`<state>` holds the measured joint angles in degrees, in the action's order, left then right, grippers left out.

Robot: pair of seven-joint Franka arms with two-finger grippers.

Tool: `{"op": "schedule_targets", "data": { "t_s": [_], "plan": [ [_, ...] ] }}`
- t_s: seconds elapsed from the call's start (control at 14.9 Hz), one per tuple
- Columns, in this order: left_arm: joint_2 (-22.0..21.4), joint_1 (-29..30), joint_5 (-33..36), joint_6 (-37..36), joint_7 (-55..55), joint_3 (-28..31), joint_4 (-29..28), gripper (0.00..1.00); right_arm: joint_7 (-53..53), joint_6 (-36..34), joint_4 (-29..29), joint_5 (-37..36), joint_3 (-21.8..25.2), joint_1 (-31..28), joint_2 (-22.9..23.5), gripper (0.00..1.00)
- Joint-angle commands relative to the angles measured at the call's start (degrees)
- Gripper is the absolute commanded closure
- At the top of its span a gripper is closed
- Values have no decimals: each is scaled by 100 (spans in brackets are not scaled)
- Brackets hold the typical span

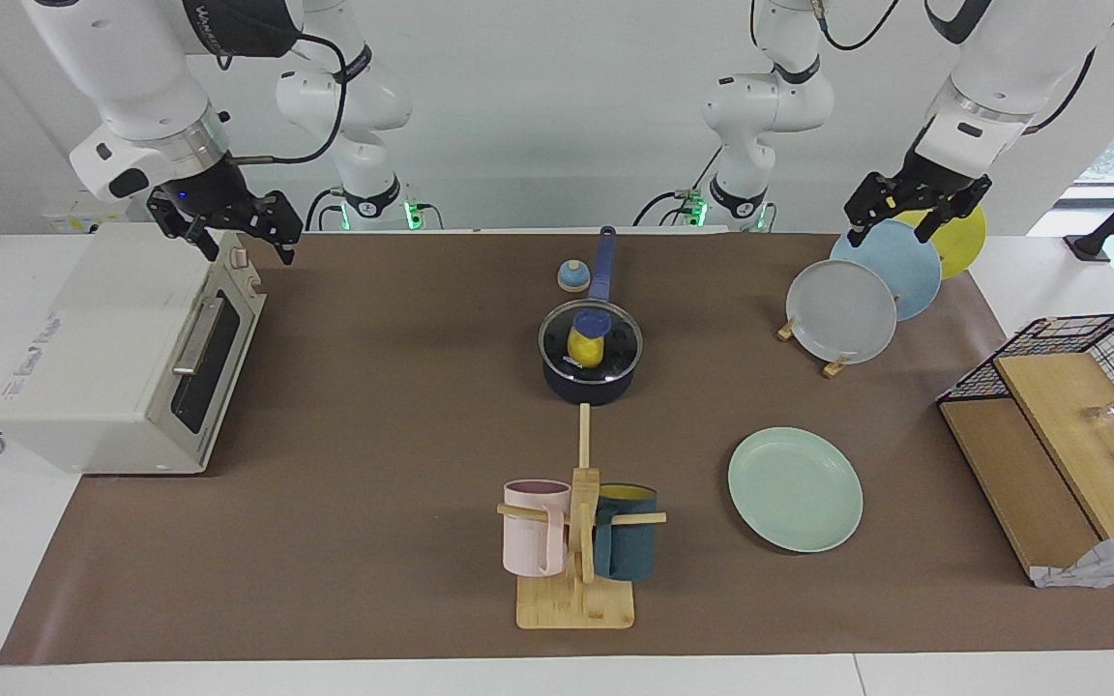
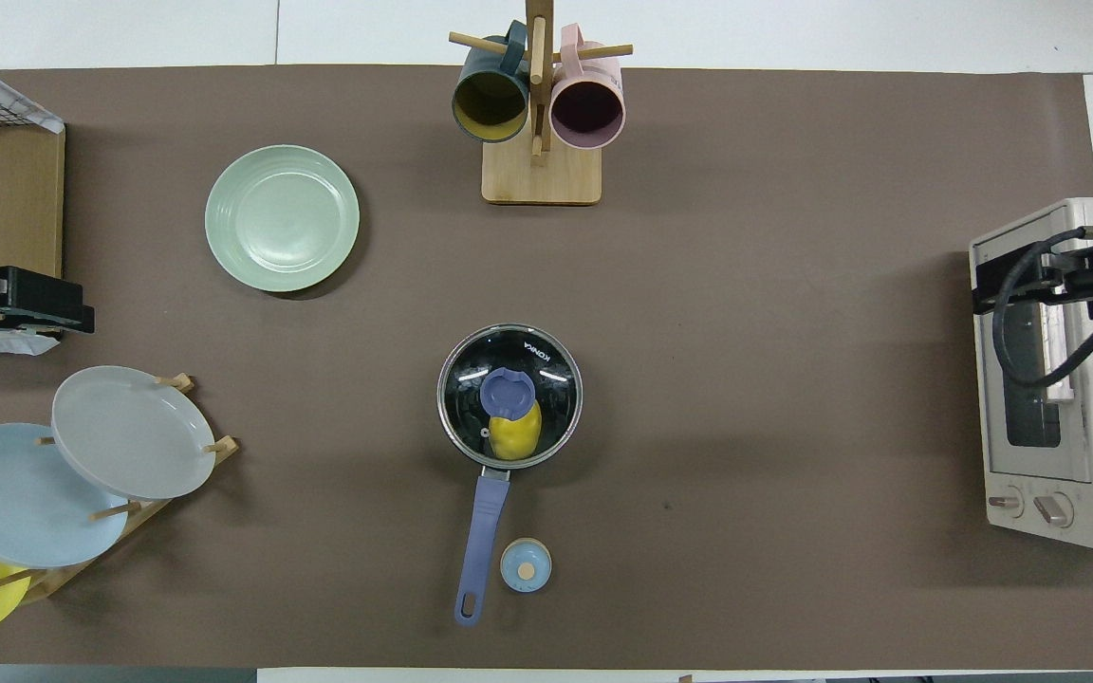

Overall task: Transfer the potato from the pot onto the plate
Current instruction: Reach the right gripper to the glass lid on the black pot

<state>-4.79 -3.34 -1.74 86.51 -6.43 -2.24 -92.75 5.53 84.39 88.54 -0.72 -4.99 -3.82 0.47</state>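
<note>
The dark navy pot (image 1: 588,389) stands mid-table with its long blue handle (image 2: 483,531) pointing toward the robots. A glass lid with a blue knob (image 1: 591,322) covers it. The yellow potato (image 1: 584,350) lies inside, seen through the lid, and also shows in the overhead view (image 2: 515,433). The mint-green plate (image 1: 795,489) lies flat, farther from the robots than the pot and toward the left arm's end; it is bare in the overhead view (image 2: 282,217). My left gripper (image 1: 891,230) hangs open over the plate rack. My right gripper (image 1: 246,246) hangs open over the toaster oven. Both are far from the pot.
A mug tree (image 1: 576,541) with a pink and a teal mug stands farther from the robots than the pot. A toaster oven (image 1: 122,358) is at the right arm's end. A rack of grey, blue and yellow plates (image 1: 842,309) and a wire basket (image 1: 1070,416) are at the left arm's end. A small blue round object (image 1: 572,276) sits beside the pot handle.
</note>
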Motion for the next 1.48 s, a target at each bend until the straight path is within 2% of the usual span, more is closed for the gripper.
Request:
{"op": "schedule_targets", "data": {
  "t_s": [0.0,0.34,0.54,0.67,0.74,0.8,0.87,1.07,1.14,1.27,1.41],
  "plan": [
    [-57,61,-89,85,-51,-5,-50,0,-79,51,111,90,-46,-84,-82,0],
    [-66,70,-89,138,-51,-5,-85,0,-18,33,145,107,-72,-5,-109,0],
    [-66,61,-89,190,-60,-5,-85,0,-52,86,838,282,-99,4,-433,0],
    [-66,61,-89,200,-69,-5,-85,0,-157,164,981,415,-99,109,-513,0],
    [-66,61,-89,208,-69,4,-85,0,-280,530,998,441,-107,197,-487,0],
    [-66,61,-81,191,-113,-5,-103,0,-264,839,981,459,-107,459,-443,0],
    [-92,53,-81,208,-270,-5,-173,0,-133,824,807,485,-99,905,-217,0],
    [-223,53,-81,672,-650,-14,-524,0,1594,806,-88,468,-107,2022,591,0],
    [-233,53,-81,761,-667,-14,-551,0,1878,894,-274,450,-107,2339,829,0],
    [-233,44,-81,832,-675,-22,-586,0,2371,1515,-146,432,-107,2963,1085,0],
    [-233,0,-81,832,-693,-14,-586,0,2775,2340,529,397,-107,3456,1113,0]
  ]
}}
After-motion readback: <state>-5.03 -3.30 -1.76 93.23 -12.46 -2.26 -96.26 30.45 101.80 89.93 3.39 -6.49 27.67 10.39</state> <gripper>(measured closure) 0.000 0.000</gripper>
